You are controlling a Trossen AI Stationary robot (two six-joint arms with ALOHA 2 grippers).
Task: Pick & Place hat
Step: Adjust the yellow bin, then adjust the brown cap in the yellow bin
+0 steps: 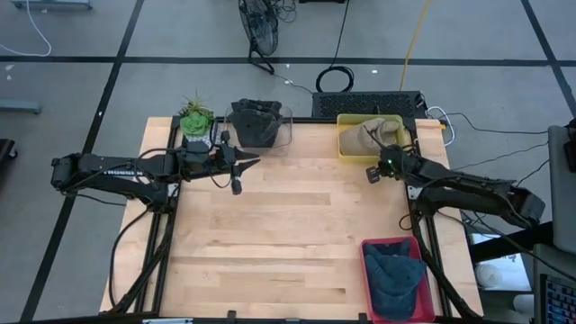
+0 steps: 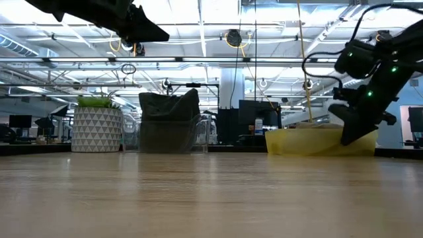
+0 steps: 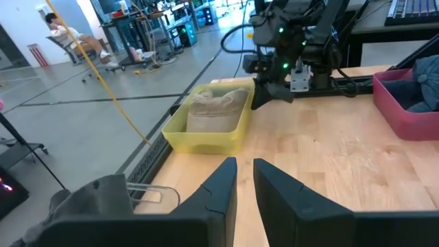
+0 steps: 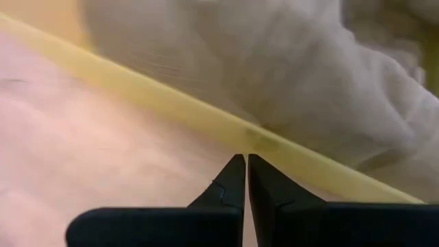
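Counting three hats on the wooden bench [image 1: 288, 225]: beige cloth hat [image 1: 373, 135] in yellow bin [image 1: 347, 144], dark grey hat [image 1: 255, 121] in clear bin [image 1: 286, 130], blue hat [image 1: 396, 279] in red bin [image 1: 369, 270]. One potted plant [image 1: 195, 120] beside. Right fingers [image 1: 372, 175] pressed together just before the yellow bin; left fingers [image 1: 237, 186] slightly parted, empty.

No readable text in any view. Left arm [image 1: 108, 171] carries faint light lettering along its link in high view, too small to make out. No labels on bins, planter or table. Low view room background shows no legible signs.
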